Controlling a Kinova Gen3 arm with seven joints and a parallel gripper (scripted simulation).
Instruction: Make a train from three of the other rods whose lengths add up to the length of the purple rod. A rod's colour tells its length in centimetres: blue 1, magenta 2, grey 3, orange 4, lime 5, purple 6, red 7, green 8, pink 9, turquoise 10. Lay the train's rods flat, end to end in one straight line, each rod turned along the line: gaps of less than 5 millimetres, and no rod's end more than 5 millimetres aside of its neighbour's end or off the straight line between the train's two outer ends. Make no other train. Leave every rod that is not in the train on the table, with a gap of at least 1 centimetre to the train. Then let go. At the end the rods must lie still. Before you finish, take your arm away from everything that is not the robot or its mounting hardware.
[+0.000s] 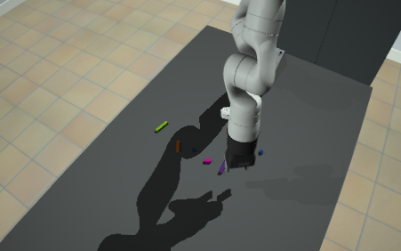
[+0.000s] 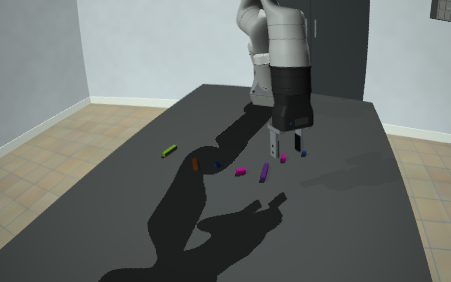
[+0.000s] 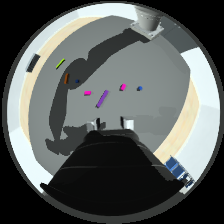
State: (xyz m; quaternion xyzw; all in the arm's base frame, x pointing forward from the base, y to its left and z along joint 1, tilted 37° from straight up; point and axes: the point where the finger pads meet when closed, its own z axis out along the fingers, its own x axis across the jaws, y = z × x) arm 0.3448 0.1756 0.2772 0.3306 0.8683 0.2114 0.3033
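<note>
A: Where is the pincer (image 2: 286,149) hanging, and what is it doing?

B: It is hovering above the dark tabletop (image 2: 350,225), fingers spread wide and gripping nothing. In the exterior view both fingers are pointing straight down.

A: And the purple rod (image 2: 264,172)?

B: It is lying flat, just off the pincer at about seven o'clock in the exterior view. From the wrist camera it is sitting ahead of the fingertips, toward twelve o'clock, tilted on a diagonal.

A: What is nearest the fingers?

B: A magenta rod (image 2: 283,158) is showing between the two fingers in the exterior view, apparently farther back on the tabletop. A blue rod (image 2: 303,153) is lying just to its three o'clock side.

A: The others?

B: A second magenta rod (image 2: 240,171) is resting at nine o'clock from the purple one, near but apart. Farther the same way, a second blue rod (image 2: 217,164) and an orange rod (image 2: 194,163) are lying in the arm's shadow. The lime rod (image 2: 169,150) is lying well apart, toward ten o'clock.
</note>
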